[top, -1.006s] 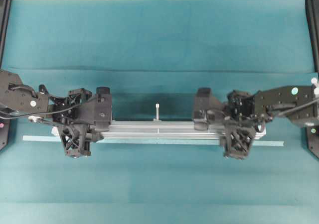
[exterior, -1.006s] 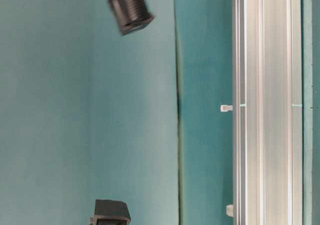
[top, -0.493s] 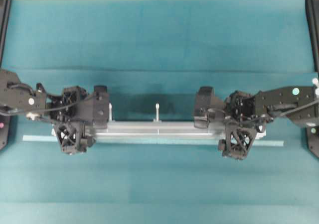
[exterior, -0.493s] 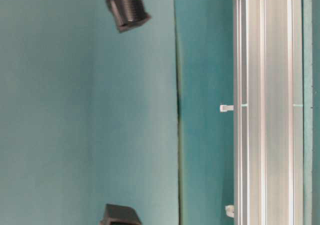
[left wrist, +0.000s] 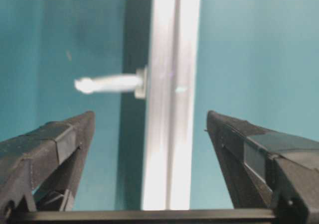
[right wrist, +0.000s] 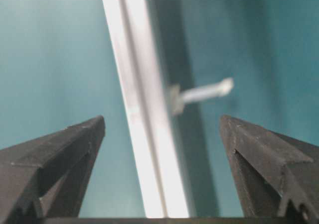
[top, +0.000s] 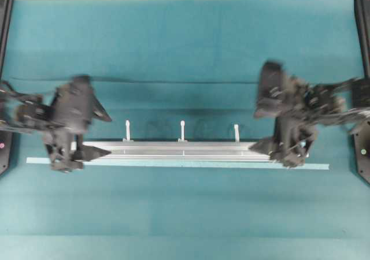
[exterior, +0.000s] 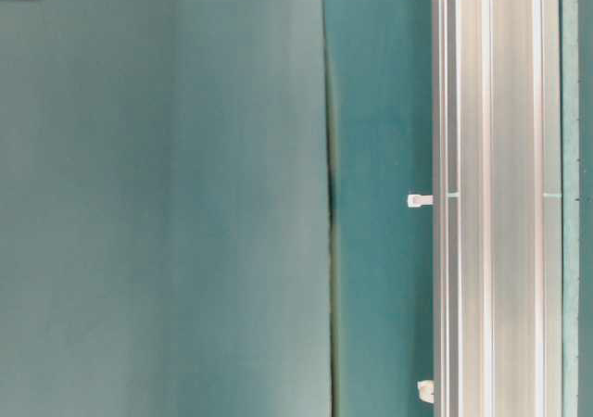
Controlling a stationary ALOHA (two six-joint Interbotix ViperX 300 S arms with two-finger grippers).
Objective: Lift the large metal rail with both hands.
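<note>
Nearest to me on the teal table (top: 185, 40) I see the thin pale tape strip (top: 173, 164) running left to right. Just beyond it the metal rail (top: 185, 150) lies flat on the cloth, its three white pegs (top: 182, 130) standing along the far edge. My left gripper (left wrist: 149, 129) is at the rail's left end, fingers (left wrist: 47, 144) spread wide on either side of the rail and holding nothing. My right gripper (right wrist: 162, 134) is at the right end, likewise spread wide and released, the rail passing between its fingers (right wrist: 269, 157) untouched. Both arms look blurred from overhead.
</note>
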